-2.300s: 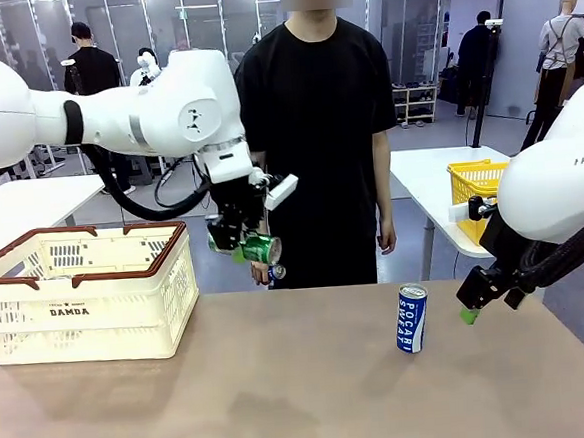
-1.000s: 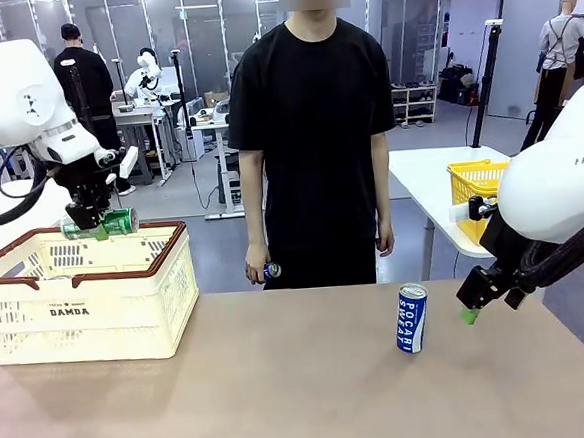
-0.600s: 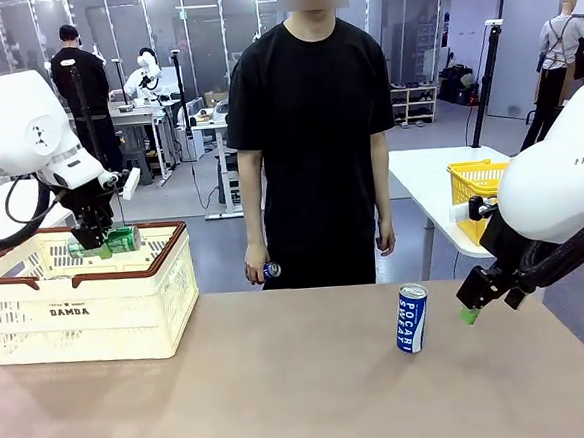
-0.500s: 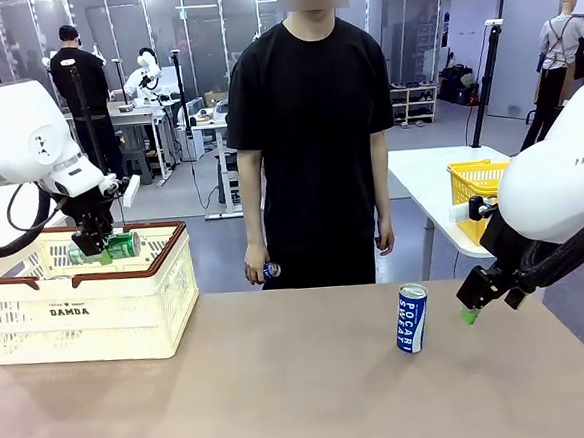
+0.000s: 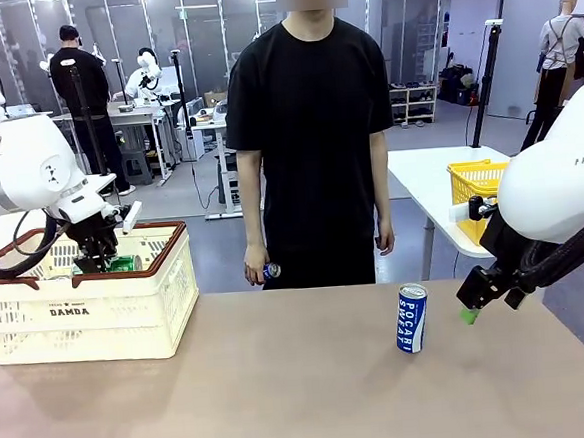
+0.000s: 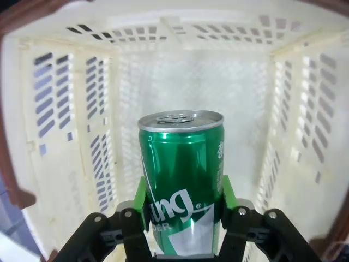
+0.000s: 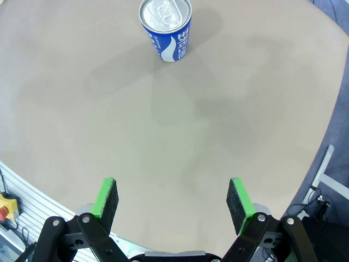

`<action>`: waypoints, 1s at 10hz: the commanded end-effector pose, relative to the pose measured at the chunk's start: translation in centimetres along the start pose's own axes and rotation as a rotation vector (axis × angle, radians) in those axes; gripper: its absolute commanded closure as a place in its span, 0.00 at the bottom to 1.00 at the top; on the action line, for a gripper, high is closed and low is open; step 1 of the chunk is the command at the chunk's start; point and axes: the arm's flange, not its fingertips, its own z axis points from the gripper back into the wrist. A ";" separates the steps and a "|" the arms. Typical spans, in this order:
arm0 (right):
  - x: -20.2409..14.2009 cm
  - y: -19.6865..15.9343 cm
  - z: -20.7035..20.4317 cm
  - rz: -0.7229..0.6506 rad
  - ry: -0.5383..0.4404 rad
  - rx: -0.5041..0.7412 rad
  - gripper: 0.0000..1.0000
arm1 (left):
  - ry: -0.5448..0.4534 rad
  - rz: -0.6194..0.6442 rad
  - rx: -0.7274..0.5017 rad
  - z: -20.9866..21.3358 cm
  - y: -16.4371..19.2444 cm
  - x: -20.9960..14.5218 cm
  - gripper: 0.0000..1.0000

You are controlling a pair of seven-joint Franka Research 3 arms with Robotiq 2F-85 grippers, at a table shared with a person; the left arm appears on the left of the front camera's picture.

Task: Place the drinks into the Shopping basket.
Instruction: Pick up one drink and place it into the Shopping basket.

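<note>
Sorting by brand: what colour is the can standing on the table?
The can is blue with white lettering, best in front view.

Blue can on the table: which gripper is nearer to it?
Right. The right gripper hangs open close beside the blue can, apart from it. The left gripper is far off inside the basket, shut on a green can.
</note>
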 end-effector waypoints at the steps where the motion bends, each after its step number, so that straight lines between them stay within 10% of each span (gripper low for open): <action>1: 0.0 -0.1 0.1 0.014 0.003 0.005 0.00 | -0.041 -0.012 0.014 -0.8 0.2 -0.7 0.42; 10: 0.0 -0.1 0.1 0.014 0.003 0.005 0.00 | -0.041 -0.008 -0.089 -6.0 2.6 -0.7 0.42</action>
